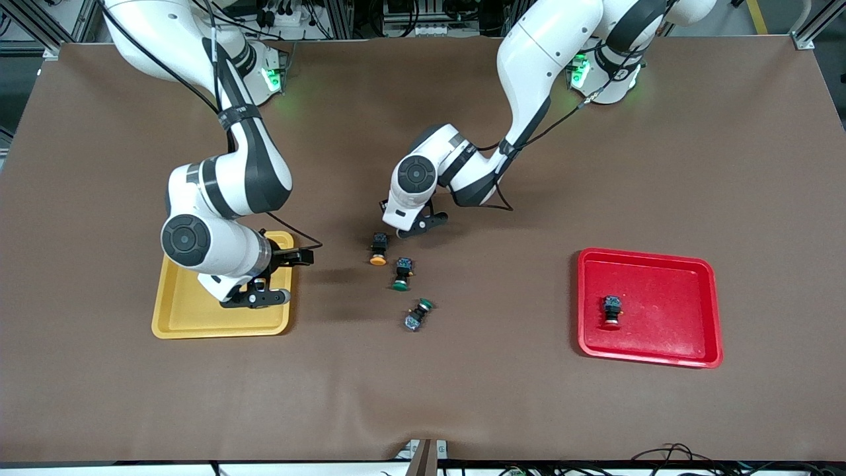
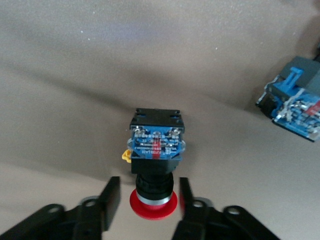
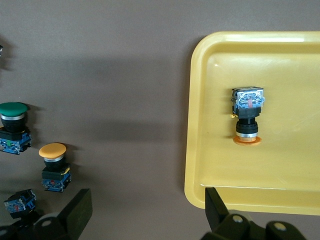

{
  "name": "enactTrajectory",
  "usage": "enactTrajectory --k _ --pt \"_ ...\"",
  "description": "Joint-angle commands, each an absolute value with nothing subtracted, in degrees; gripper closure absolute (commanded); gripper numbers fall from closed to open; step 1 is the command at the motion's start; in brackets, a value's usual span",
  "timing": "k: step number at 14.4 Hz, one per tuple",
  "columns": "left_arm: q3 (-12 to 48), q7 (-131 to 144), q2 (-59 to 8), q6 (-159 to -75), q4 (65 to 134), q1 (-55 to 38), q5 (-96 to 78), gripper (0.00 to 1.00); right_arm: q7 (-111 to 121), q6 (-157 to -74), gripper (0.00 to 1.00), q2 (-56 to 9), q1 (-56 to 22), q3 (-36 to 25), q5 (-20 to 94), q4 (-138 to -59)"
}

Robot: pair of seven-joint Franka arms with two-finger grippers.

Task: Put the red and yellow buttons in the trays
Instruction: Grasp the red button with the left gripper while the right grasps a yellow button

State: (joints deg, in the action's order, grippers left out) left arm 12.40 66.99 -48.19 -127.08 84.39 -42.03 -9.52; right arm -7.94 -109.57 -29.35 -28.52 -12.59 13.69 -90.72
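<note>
- Near the middle of the tabletop, the left pincer [image 2: 150,197] sits low over a red button [image 2: 154,160] lying on its side, fingers apart on either side of the cap and, as far as the left wrist view shows, not yet touching it.
- Just beside that button, toward the front camera's edge, lie a yellow button [image 1: 379,248] and two green buttons [image 1: 402,274] [image 1: 418,314], all on the bare tabletop.
- Toward the left arm's end, the red tray [image 1: 700,277] holds one red-capped button [image 1: 611,311].
- Toward the right arm's end, the right pincer [image 3: 145,210] hovers over the yellow tray [image 3: 200,100] with its fingers spread and empty; one yellow-capped button [image 3: 247,117] lies in that tray.
- Step in hand, as I judge it: picking up the second red button.
- The next move calls for closing squarely on the cap or neck, lifting clear of its neighbours, then carrying it to the red tray.
- One yellow button would then remain; the green ones should stay put.
</note>
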Motion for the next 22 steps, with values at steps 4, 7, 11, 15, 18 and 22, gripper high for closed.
enactTrajectory --k 4,7,11,15,18,22 --pt "11.9 67.1 -47.4 -127.9 84.0 -42.3 -7.6 0.98 -8.8 -111.5 0.0 -29.0 -29.1 -12.7 14.9 -91.5" --pt "11.9 66.3 -45.8 -121.3 81.6 -39.5 -3.9 1.0 -11.7 -113.4 0.0 -29.3 -30.4 -12.7 15.8 -91.8" --pt "12.2 60.0 -44.7 -110.3 75.8 -34.9 -2.3 1.0 -18.9 -117.6 0.0 -31.2 -33.7 -12.7 15.8 -92.1" --pt "12.0 49.9 -42.7 -106.7 75.8 -29.1 -2.1 1.0 -24.4 -119.9 0.0 -33.1 -37.3 -12.7 15.8 -92.5" --pt "12.0 40.4 -40.4 -105.6 75.8 -24.5 0.5 1.0 -27.9 -123.0 0.0 -35.4 -40.0 -12.7 15.7 -92.5" --pt "12.0 29.4 -39.8 -105.6 75.9 -18.0 6.0 0.97 -27.8 -125.8 0.0 -37.5 -42.2 -12.7 15.3 -92.5"
